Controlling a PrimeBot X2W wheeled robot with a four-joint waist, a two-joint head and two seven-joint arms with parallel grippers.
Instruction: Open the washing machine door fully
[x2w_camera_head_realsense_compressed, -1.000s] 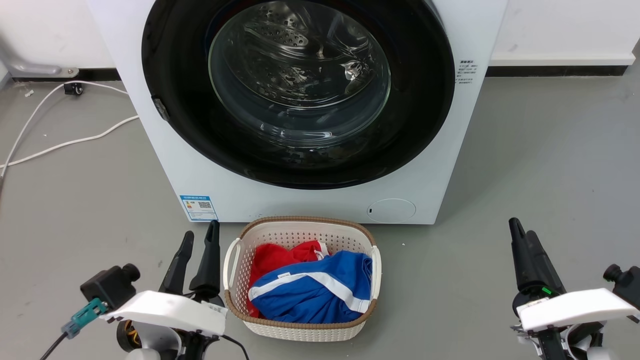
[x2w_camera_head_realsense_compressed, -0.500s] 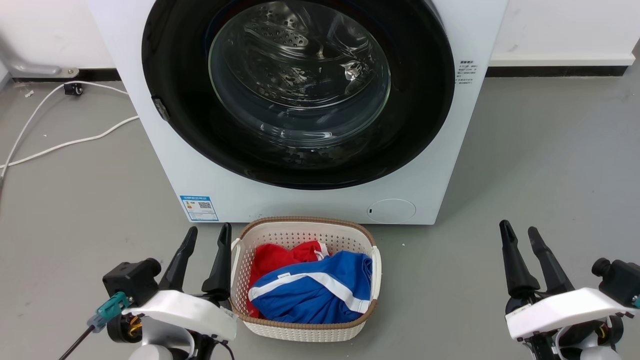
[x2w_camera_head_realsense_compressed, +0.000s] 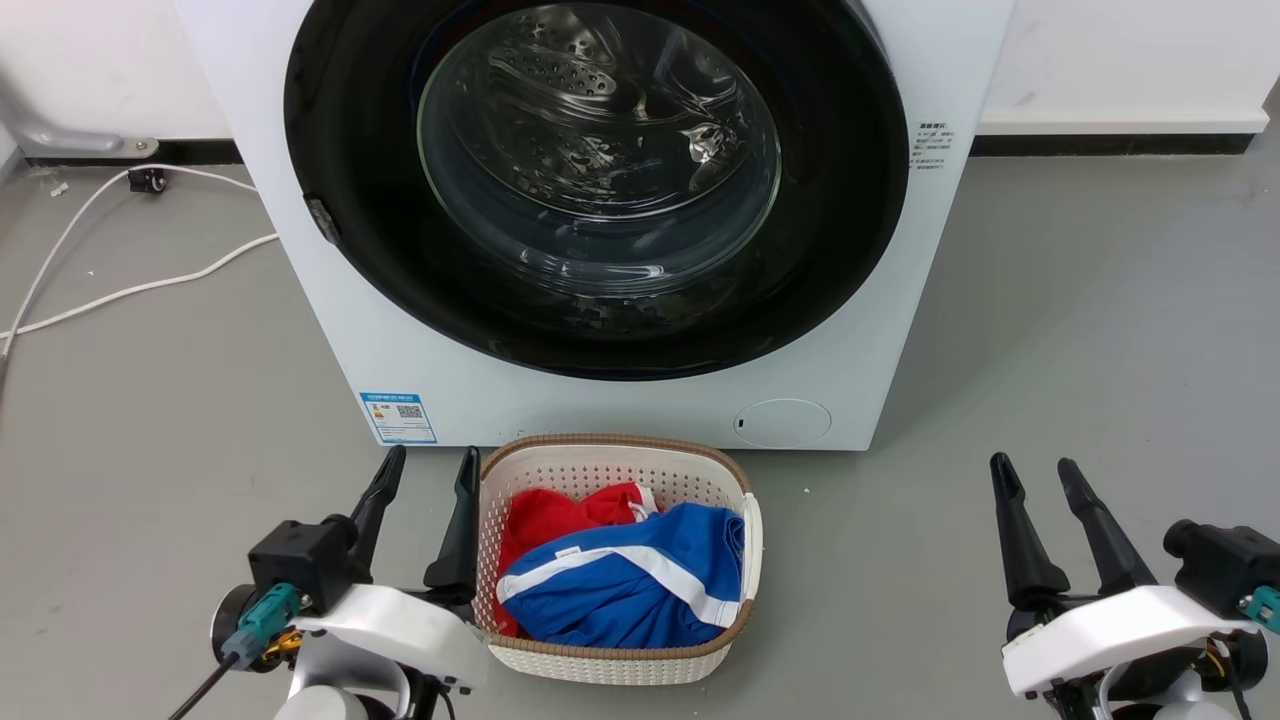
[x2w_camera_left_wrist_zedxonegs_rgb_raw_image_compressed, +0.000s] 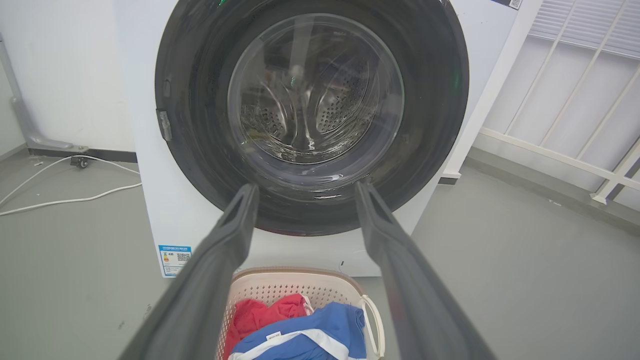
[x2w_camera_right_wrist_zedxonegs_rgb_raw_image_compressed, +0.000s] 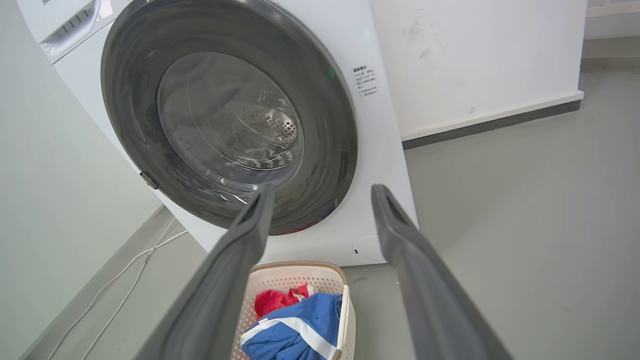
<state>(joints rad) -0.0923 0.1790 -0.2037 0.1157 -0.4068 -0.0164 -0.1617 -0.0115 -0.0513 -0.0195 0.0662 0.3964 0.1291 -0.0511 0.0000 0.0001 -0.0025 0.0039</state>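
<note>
Our left gripper hangs low just beside the laundry basket, its fingers spread apart and holding nothing. Our right gripper sits well off to the other side above the grey floor, likewise spread and empty. Ahead of us the washing machine door lies closed against the white machine, well apart from both.

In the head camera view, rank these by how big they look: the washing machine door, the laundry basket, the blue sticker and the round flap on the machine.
1. washing machine door
2. laundry basket, which sits farther from the camera
3. round flap and blue sticker: too alike to rank
</note>
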